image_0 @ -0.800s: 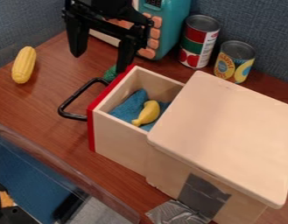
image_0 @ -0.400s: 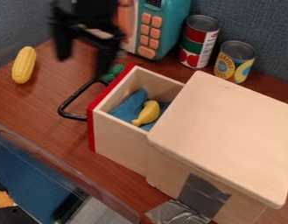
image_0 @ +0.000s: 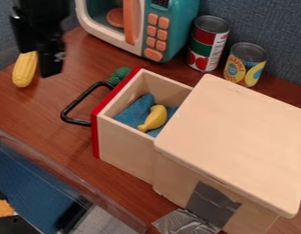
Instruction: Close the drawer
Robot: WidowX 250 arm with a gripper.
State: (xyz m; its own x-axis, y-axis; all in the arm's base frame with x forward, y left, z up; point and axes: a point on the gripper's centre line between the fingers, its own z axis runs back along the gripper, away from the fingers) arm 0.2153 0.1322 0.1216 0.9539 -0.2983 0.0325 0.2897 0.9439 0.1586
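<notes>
At the far left, the yellow corn [image_0: 23, 74] lies on the wooden table [image_0: 30, 107], its far end partly covered by the black gripper [image_0: 39, 63]. The gripper's fingers are apart, with nothing between them. At the near left is the rim of a clear bin [image_0: 61, 172].

Further right, the black handle [image_0: 81, 101] sticks out from the red front of the drawer [image_0: 125, 151]. The drawer stands well out of the left side of the wooden cabinet [image_0: 235, 141], holding a blue cloth [image_0: 135, 109] and a yellow banana [image_0: 155, 117]. Green broccoli [image_0: 119, 75] sits by the front's far end, and the toy microwave [image_0: 168, 34] and two cans [image_0: 207, 43] stand beyond.

The step in hand looks like lining up for the push: the gripper is on the outer side of the front, touching neither it nor the handle. The next move calls for coming down beside the front, then pressing right and nearward, square to the panel, clear of the broccoli, until the drawer is fully in.
</notes>
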